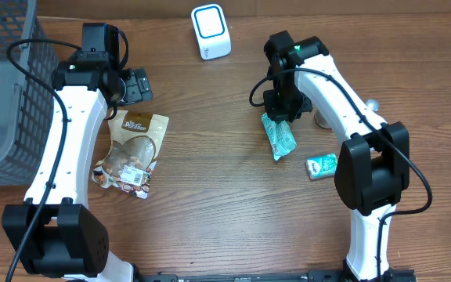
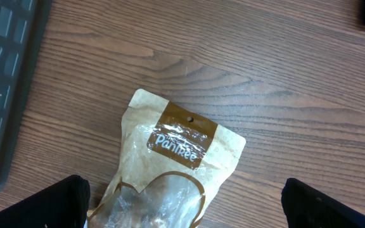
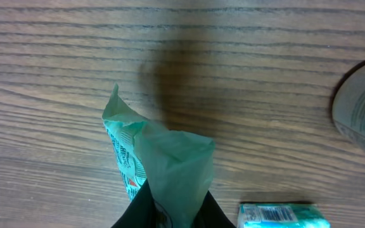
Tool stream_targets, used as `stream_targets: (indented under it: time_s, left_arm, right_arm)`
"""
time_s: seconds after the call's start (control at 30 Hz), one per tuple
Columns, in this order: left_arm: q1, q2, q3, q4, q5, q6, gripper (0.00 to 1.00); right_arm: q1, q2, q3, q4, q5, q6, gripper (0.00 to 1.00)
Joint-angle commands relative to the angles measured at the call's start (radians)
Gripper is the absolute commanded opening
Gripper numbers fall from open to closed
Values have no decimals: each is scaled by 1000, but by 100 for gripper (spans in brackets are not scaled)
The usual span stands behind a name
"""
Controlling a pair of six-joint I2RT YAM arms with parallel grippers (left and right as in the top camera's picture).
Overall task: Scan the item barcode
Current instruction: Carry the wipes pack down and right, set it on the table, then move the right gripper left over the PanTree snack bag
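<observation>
A green snack packet (image 1: 277, 137) is held up off the wooden table right of centre, and my right gripper (image 1: 279, 113) stands over its upper end. In the right wrist view the packet (image 3: 170, 158) runs up between the two dark fingers, and the right gripper (image 3: 173, 212) is shut on it. A brown pouch with a clear window (image 1: 131, 149) lies at the left. My left gripper (image 1: 135, 86) hovers just beyond its top edge. In the left wrist view the pouch (image 2: 176, 158) sits between the widely spread fingers (image 2: 62, 202) of my open left gripper (image 2: 185, 202), untouched. A white scanner (image 1: 211, 30) stands at the back centre.
A small teal packet (image 1: 322, 165) with its barcode showing (image 3: 277, 214) lies right of the green one. A grey mesh basket (image 1: 6, 94) fills the left edge. A round container (image 3: 363, 107) sits at the far right, partly under the right arm.
</observation>
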Motion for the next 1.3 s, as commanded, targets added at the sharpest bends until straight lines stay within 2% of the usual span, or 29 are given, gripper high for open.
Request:
stream_targets:
  time_s: [0.0, 0.17, 0.33, 0.4, 0.53, 0.6, 0.73, 0.83, 1.27]
  left_arm:
    - [-4, 1, 6, 1, -13, -10, 100]
    - [-4, 1, 6, 1, -13, -10, 100]
    - [-4, 1, 6, 1, -13, -10, 100]
    - [-4, 1, 6, 1, -13, -10, 99]
    - [-4, 1, 6, 1, -13, -10, 100]
    - [-4, 1, 6, 1, -13, -10, 100]
    - [-4, 1, 6, 1, -13, -10, 100]
    - [-4, 1, 6, 1, -13, -10, 100]
    - [-4, 1, 6, 1, -13, -10, 100]
  right_arm:
    - [2, -9, -19, 9, 2, 3, 13]
    - [2, -9, -19, 14, 23, 3, 21]
    - [2, -9, -19, 50, 110, 3, 66]
    - [2, -9, -19, 97, 121, 3, 77]
    - [4, -9, -19, 177, 47, 4, 93]
    - [9, -9, -19, 206, -65, 8, 97]
    - [29, -9, -19, 266, -331, 30, 98]
    - [55, -9, -19, 300, -437, 30, 98]
    - [254, -9, -19, 372, -455, 58, 100]
